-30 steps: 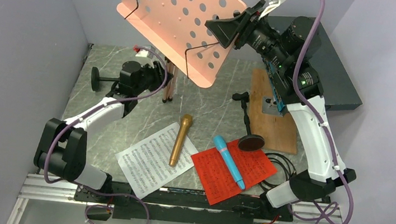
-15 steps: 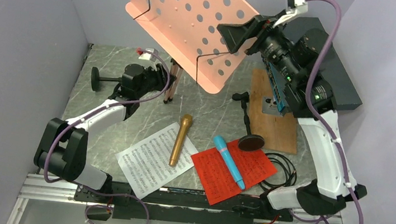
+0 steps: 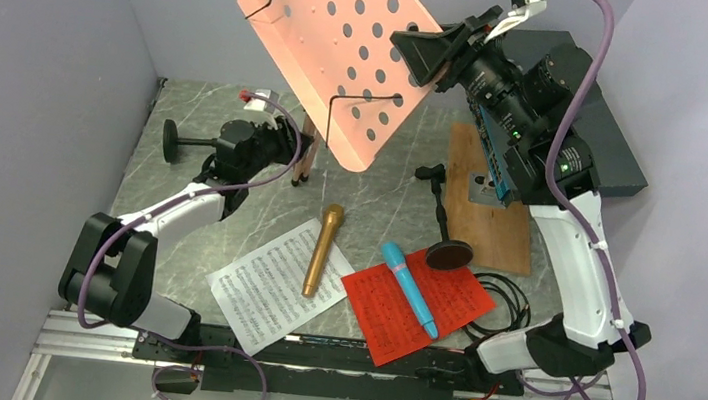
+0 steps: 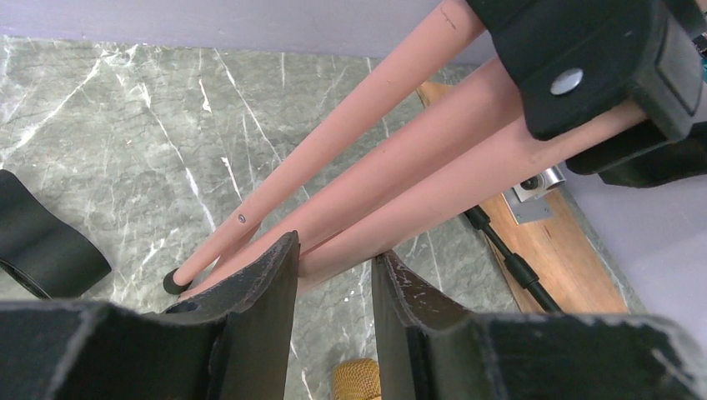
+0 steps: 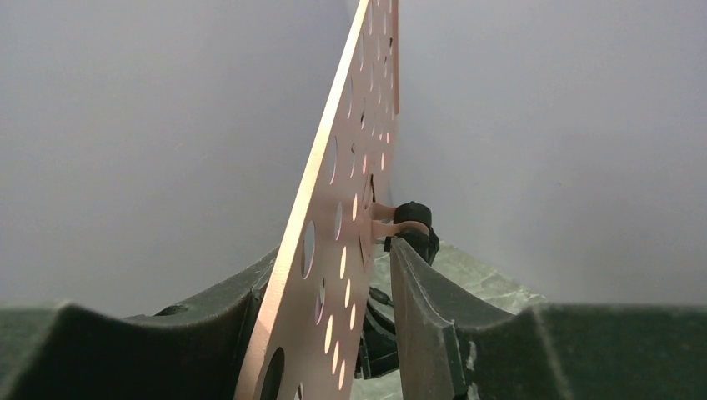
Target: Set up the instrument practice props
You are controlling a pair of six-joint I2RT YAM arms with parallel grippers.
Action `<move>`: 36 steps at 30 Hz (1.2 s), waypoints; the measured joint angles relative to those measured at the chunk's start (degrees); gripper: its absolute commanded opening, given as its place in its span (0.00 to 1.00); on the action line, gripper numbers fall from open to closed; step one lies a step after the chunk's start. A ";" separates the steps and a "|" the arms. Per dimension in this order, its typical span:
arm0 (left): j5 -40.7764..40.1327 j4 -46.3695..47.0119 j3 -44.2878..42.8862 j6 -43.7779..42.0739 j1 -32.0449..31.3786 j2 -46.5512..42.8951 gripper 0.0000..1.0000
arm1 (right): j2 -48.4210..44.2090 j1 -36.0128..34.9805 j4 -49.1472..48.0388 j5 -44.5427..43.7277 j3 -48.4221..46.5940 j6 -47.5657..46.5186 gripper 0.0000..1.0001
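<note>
The pink hole-punched music desk [image 3: 337, 47] is held high above the table, tilted. My right gripper [image 3: 429, 53] is closing on its right edge; the plate [image 5: 329, 200] stands between the fingers of my right gripper [image 5: 333, 250]. My left gripper [image 3: 291, 145] is shut on the pink tripod legs [image 4: 400, 158], gripping them well above the table, as the left wrist view of the gripper [image 4: 336, 250] shows. The gold microphone [image 3: 322, 252] lies on the white page [image 3: 264, 295]. The blue microphone [image 3: 410, 289] lies on the red page [image 3: 455, 297]. One black round-based pole [image 3: 176, 139] lies at the left, the other [image 3: 440, 220] beside the red page.
A wooden board [image 3: 494, 216] lies at the right with a dark-teal box [image 3: 604, 138] behind it. A coil of black cable [image 3: 512, 297] lies right of the red page. Grey walls close in on the left, back and right.
My right gripper has moved up and right, swinging the pink desk to a steeper tilt. My left gripper has stayed on the tripod legs.
</note>
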State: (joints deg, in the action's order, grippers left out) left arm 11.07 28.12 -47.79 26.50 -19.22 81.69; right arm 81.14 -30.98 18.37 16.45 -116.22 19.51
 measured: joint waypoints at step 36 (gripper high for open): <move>9.97 -5.20 -7.87 0.70 5.20 4.35 0.37 | 14.12 -0.31 0.81 19.65 -17.33 3.54 0.00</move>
State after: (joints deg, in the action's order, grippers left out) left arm 21.04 22.92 -55.66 27.20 -14.02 86.04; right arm 95.26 -31.29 19.18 36.10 -133.56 23.05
